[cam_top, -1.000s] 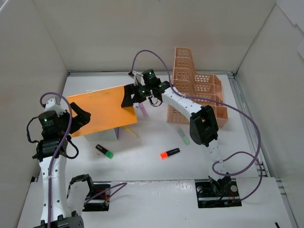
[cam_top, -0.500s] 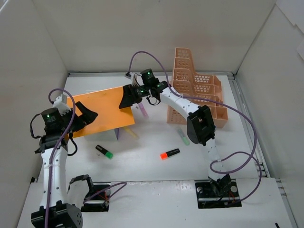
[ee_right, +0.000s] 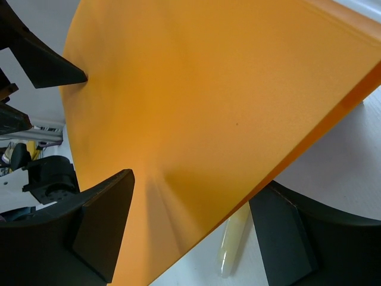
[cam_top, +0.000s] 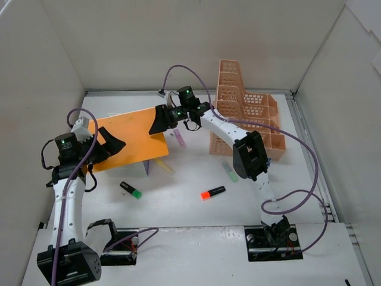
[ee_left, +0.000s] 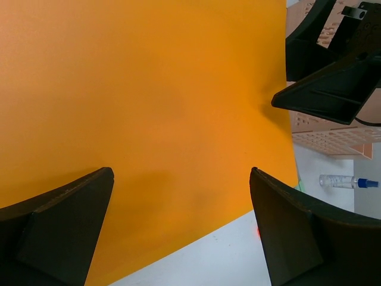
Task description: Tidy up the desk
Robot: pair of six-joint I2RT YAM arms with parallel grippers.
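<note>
Peach lattice organizer (cam_top: 244, 113) on desk (cam_top: 178, 202), orange sheet (cam_top: 128, 140) alongside

White arm links (cam_top: 65, 205), black joints, green LEDs, purple cables (cam_top: 314, 167), black wedge-shaped tool fingers (ee_left: 59, 220).

On desk (cam_top: 178, 205), folder (cam_top: 128, 140) left of rack (cam_top: 247, 113)

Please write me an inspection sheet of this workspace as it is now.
Surface: white desk, pens scattered on it.
Job's things: orange sheet tilted off the desk, a hand at each end.
Clutter: green-capped marker, orange-capped marker, pale marker, yellow pen, purple pen; peach basket at the back.
Hands: left hand and right hand, fingers apart at the sheet.
Cables: purple cables loop off both arms.
Surroundings: white walls on three sides.
</note>
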